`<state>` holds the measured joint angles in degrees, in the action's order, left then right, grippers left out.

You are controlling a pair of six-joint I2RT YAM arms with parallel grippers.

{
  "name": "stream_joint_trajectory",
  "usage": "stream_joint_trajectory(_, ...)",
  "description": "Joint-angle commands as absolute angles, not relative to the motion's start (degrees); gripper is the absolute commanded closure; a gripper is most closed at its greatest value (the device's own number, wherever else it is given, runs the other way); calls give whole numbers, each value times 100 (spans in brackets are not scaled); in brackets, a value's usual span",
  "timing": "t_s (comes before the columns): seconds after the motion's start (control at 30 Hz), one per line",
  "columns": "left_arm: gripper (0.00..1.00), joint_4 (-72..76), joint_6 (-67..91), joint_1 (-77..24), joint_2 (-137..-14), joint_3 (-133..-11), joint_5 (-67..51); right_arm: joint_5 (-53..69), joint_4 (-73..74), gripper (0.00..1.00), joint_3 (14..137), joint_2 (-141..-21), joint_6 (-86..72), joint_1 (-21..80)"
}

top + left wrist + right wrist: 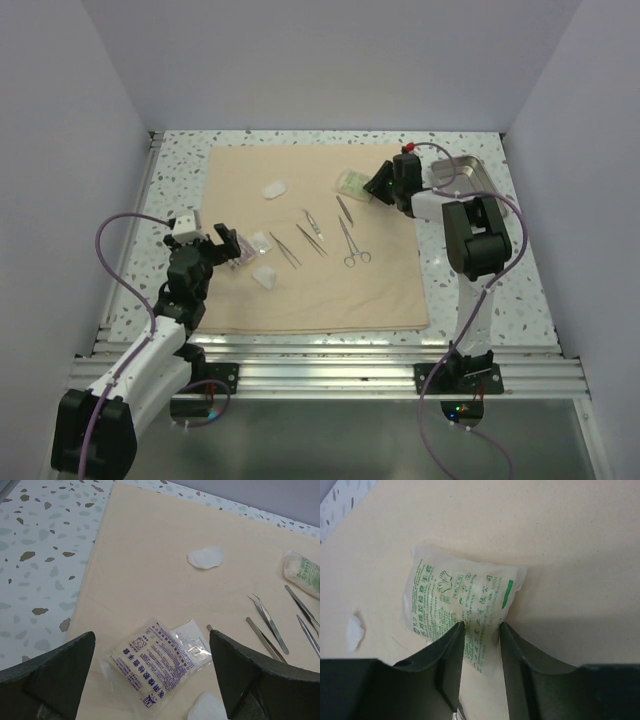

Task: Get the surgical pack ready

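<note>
The green-printed packet (462, 597) on the cloth (560, 540): its near end is straddled by the half-closed right gripper (481, 626); a firm hold cannot be told.

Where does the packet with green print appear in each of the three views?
Top external: the green-print packet lies on the tan cloth's far right part, at the right gripper.
Left wrist: the packet at the right edge, upper part.
Right wrist: the packet in the middle, between the gripper's fingers.
Shared landmark: the tan cloth beneath it.

Wide-spread tool (151, 633) over blue-printed packet (147, 667) on cloth (150, 570).
</note>
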<state>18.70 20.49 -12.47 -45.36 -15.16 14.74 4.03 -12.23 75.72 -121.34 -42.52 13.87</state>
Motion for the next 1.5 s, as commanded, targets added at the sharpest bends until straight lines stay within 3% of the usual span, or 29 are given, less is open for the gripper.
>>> stream_joint_trajectory(0.0, 0, 1969, 2074, -1266, -4535, -1696, 1389, 404, -1265, 65, 7849, -12314, -4307, 1441)
stream_joint_trajectory(0.03, 0, 1969, 2083, -1266, -4535, -1696, 1389, 378, -1309, 82, 7744, -12261, -4307, 1441)
stream_joint_trajectory(0.23, 0, 1978, 2065, -1266, -4500, -1696, 1336, 35, -1626, 99, 7191, -11497, -4342, 1345)
stream_joint_trajectory(0.7, 0, 1960, 2109, -1266, -4228, -1626, 1309, -211, -1556, 100, 6108, -9607, -4852, -263)
stream_joint_trajectory(0.97, 0, 1969, 2162, -1266, -4140, -1591, 1309, -211, -1345, 100, 5985, -9483, -4896, -1036)
stream_joint_trajectory(1.47, 0, 1846, 2267, -1266, -4087, -1582, 1591, -9, -1380, 98, 6591, -10678, -4544, -1125)
